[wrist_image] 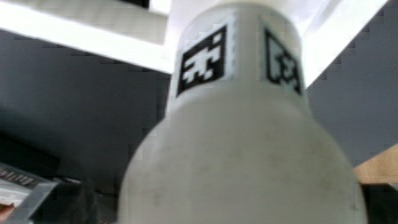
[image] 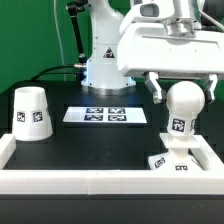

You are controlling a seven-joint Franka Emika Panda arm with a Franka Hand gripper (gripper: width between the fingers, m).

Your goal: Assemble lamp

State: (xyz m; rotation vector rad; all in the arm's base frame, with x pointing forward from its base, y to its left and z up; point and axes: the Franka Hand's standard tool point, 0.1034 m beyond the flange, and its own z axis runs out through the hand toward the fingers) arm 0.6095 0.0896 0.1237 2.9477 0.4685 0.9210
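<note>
Bulb (image: pixel 184 103) is my concern here: a white plastic piece with a ball head on a narrower neck. I judge it light, rigid and hollow, with a smooth rounded skin that could slide or twist out of a loose pinch. The ball offers only a curved surface, so I would take hold across its widest part, square on, or lower where the neck straightens and the tags sit. I would squeeze gently, since thin plastic may crack or pop sideways. It stands upright to the exterior view's right of the marker board (image: pixel 105 115) and nearer the camera, neck down on the stepped base (image: pixel 166 164), which rests on the bench (image: pixel 100 150). Whether it is fully seated there I cannot tell. My fingers (image: pixel 157 90) flank the ball head, one on each side near its widest part, and the palm is directly above it. They are so near the surface that I cannot tell whether they are clamped on it or only just beside it. My wrist view is filled mostly by the ball head of the bulb (wrist_image: pixel 222 150), with the neck beyond it, tags facing the lens. The shade (image: pixel 32 112) stands to the exterior view's left of the marker board, well apart from me.
</note>
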